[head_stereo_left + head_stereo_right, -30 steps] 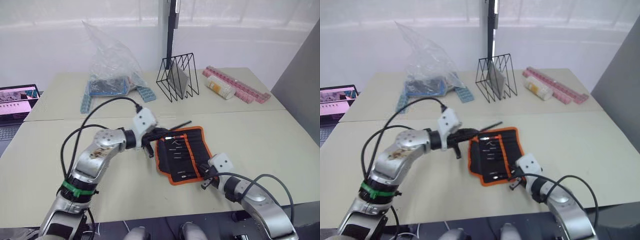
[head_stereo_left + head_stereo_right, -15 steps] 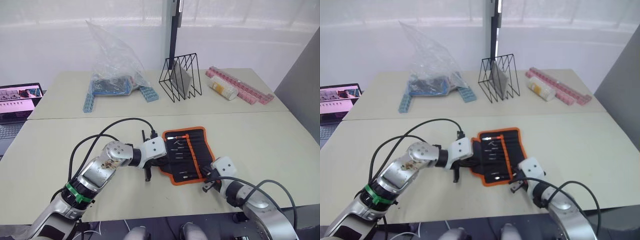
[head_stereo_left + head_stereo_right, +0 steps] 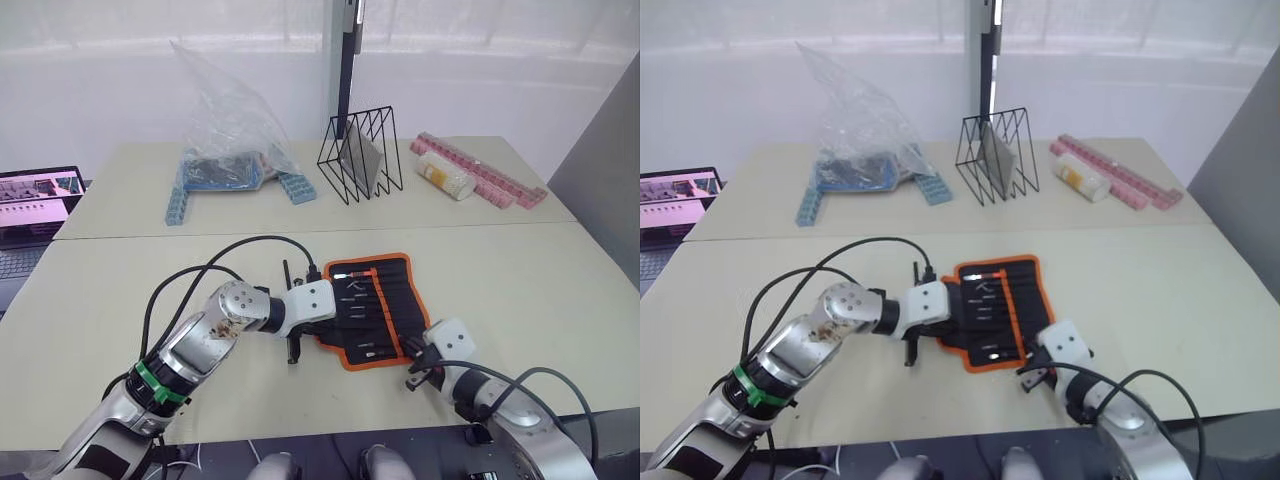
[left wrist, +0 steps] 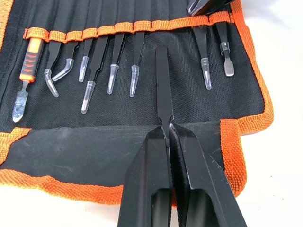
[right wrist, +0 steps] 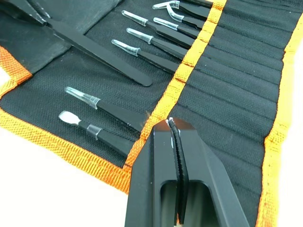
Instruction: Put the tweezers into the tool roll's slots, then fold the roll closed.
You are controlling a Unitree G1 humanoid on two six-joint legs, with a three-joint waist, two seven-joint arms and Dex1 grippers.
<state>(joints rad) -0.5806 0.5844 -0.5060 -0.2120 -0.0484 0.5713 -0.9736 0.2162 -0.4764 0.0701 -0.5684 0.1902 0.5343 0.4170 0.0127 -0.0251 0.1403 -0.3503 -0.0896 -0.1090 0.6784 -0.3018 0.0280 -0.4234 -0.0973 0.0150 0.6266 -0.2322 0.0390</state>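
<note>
Clamping our left gripper (image 4: 169, 128) on one tweezer (image 4: 162, 80), we aim it at the slots (image 4: 142, 23) ahead, while our right gripper (image 5: 171, 124), pressed together, pins the tool roll (image 5: 246, 71) flat.

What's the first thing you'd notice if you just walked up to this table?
The open black roll with orange edging, lying on the near table between the two arms. The left tool is shut on a tweezer, aiming it at the slots, while the right tool presses shut on the orange stripe. Behind stands a crinkly clear bag.
</note>
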